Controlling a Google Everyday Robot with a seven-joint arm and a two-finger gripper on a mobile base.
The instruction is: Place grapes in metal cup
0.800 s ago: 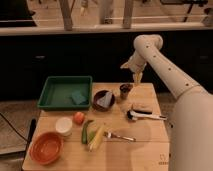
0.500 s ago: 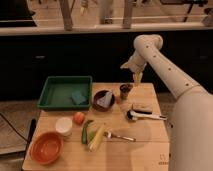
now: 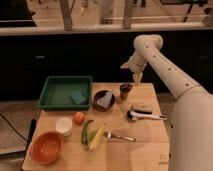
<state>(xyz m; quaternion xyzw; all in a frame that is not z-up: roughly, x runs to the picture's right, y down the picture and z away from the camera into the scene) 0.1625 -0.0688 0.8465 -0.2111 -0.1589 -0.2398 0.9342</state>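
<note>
Hovering over the far edge of the wooden bench (image 3: 145, 147), the tool (image 3: 137, 76) has the small dark cylindrical metal cup (image 3: 125, 91) just below it, slightly camera-left. It is open and empty.

Arm (image 3: 175, 85), one, white: rises from lower right of view to a bent joint at upper right. Hand (image 3: 136, 76): hangs just below that joint, pointing downward, centre-right of view.

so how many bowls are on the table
2: an orange bowl at the front-left corner, and a dark bowl between the green tray and metal cup. None looks hidden. The gripper hangs above the cup.
</note>
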